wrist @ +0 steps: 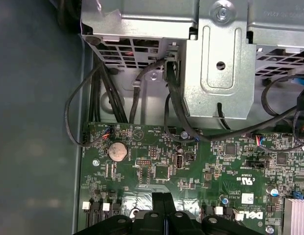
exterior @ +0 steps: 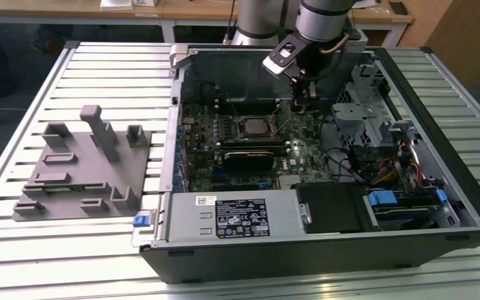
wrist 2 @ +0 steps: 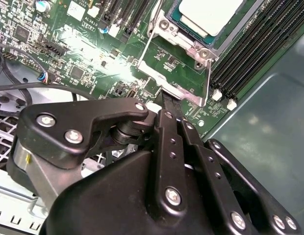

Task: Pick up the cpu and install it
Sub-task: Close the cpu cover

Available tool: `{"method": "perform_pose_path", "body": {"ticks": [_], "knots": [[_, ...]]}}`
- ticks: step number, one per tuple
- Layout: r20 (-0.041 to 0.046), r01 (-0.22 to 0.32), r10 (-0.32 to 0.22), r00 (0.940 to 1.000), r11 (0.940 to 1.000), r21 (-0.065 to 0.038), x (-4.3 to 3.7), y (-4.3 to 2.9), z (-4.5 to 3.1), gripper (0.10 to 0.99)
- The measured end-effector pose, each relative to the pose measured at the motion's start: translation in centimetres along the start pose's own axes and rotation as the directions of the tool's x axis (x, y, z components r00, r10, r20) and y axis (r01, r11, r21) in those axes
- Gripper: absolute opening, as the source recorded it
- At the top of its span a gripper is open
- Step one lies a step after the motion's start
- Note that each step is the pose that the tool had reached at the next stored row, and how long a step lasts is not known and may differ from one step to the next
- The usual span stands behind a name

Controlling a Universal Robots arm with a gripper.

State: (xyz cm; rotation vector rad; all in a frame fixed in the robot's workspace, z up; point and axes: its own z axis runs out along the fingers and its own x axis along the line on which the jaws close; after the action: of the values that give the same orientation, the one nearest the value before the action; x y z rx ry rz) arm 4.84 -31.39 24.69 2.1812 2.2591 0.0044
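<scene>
Sitting flat in its socket [exterior: 255, 129], the one cpu [exterior: 254, 128] shows you its pale metal top in the second wrist view [wrist 2: 211, 13], with the silvery frame of that single socket [wrist 2: 184, 46] around it. It lies on the green motherboard [exterior: 307, 150], near the middle of the one open computer case [exterior: 307, 253].

Your one gripper [exterior: 301, 107] hangs over the board just beside the socket, toward the exterior view's right, and apart from the cpu. Its two fingers [wrist: 158, 200] are pressed together with nothing between them, as you see in both wrist views [wrist 2: 161, 96]. One coin cell [wrist: 117, 151] sits on the board ahead of them.

One grey fixture block [exterior: 73, 169] with upright posts stands on the slatted table [exterior: 57, 75], at the exterior view's left of the case.
</scene>
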Motion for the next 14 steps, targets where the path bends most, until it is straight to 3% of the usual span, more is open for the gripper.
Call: {"method": "perform_pose_path", "body": {"ticks": [14], "knots": [[0.0, 0.0, 0.0, 1.0, 1.0, 0.0, 0.02, -0.66, 0.52, 0.106]]}}
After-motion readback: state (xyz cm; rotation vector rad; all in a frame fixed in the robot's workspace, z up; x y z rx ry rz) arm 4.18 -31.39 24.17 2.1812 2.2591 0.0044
